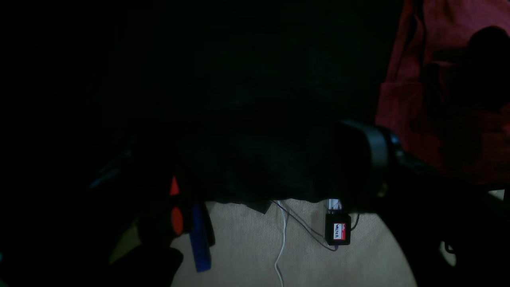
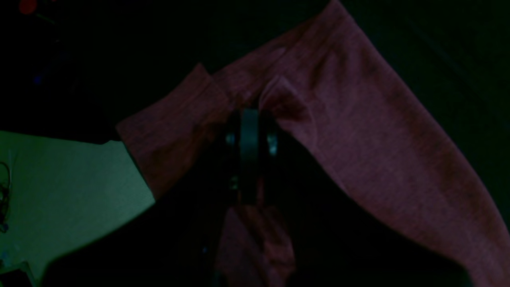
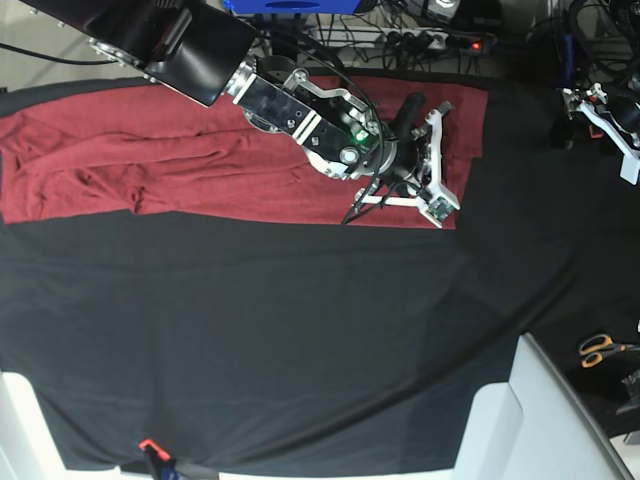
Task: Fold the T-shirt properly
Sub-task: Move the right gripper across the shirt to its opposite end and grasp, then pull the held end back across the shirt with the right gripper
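The brick-red T-shirt [image 3: 200, 160] lies spread along the far edge of the black cloth, wrinkled at its left end. My right gripper [image 3: 412, 118] sits on the shirt's right part. In the right wrist view its fingers [image 2: 249, 119] are closed together, pinching a raised fold of the red fabric [image 2: 358, 139]. My left gripper [image 3: 592, 105] hovers off the shirt at the far right, over the black cloth. In the left wrist view only one dark finger [image 1: 374, 149] shows clearly, set far from the centre. A part of the shirt [image 1: 442, 79] shows at that view's upper right.
The black cloth sheet [image 3: 300, 340] covers the table. Orange-handled scissors [image 3: 598, 348] lie at the right edge, and a white box [image 3: 520, 420] stands at the front right. An orange clamp [image 3: 150, 447] holds the front edge. Cables and a labelled tag [image 1: 337, 230] lie on the floor.
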Robot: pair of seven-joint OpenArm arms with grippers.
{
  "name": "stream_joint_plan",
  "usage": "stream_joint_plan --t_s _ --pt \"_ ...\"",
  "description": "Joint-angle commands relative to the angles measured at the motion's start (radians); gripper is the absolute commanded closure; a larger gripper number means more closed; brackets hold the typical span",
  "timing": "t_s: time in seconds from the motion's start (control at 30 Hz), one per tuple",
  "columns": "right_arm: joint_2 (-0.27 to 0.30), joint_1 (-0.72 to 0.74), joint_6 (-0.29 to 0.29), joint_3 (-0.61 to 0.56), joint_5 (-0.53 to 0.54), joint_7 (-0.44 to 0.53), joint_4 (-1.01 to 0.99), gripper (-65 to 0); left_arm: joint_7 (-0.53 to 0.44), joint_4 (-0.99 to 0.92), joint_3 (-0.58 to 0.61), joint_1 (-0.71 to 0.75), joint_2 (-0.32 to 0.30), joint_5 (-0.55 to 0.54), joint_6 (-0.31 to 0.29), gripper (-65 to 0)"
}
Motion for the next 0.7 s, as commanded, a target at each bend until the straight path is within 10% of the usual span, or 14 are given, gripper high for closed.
stream_joint_plan --t_s 0.0,0.67 --pt "-0.018 0.015 0.007 0.001 0.006 0.022 0.017 -0.6 -0.016 0.014 -0.005 0.000 -0.019 -0.015 -0.006 -57.8" --pt "-0.032 0.031 0.007 -0.091 0.006 0.027 0.020 -1.1 -0.016 0.014 -0.003 -0.001 -0.017 -0.016 -0.006 -57.8"
